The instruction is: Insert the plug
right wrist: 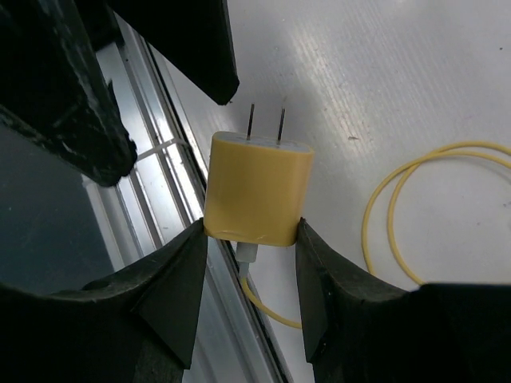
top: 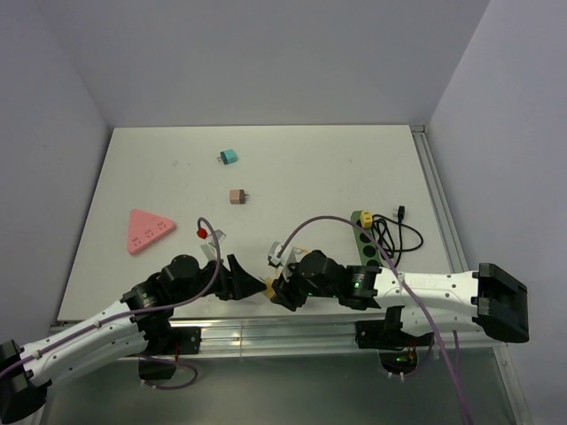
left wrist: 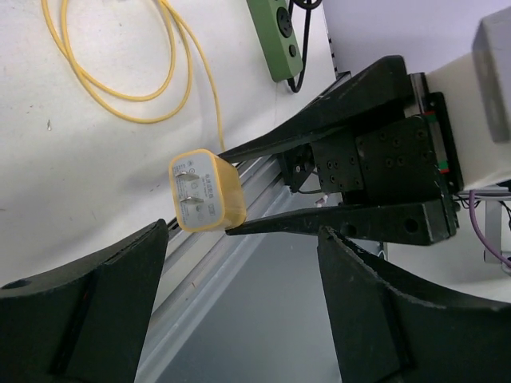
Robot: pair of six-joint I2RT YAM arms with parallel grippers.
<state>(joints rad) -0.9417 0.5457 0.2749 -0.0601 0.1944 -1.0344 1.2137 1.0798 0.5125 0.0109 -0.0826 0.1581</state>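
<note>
Yellow and rounded, the plug (right wrist: 259,187) sits clamped in the right claw (right wrist: 251,227), whose two fingers press on the cable end of its body and leave the two prongs bare and pointing away from the wrist. It is held in the air at the near edge of the worktop (top: 310,168), about over the metal rail there. Its yellow cable (left wrist: 148,121) trails back and lies in loose loops on the surface. The left claw (left wrist: 239,271) faces the prong end from just beside it, fingers apart and gripping nothing. The green strip (top: 365,239) lies well apart, near the right edge of the worktop. The step in hand looks like a pass or a regrip between the two claws before the plug is carried to the strip. To do it well, the left claw should close on the body's flat sides, ahead of the right fingers but behind the prongs, so that the prongs stay free and straight. The right claw should hold until that grip is firm, since a slip here could drop the plug off the edge. The cable needs slack so that it does not drag the plug askew.
</note>
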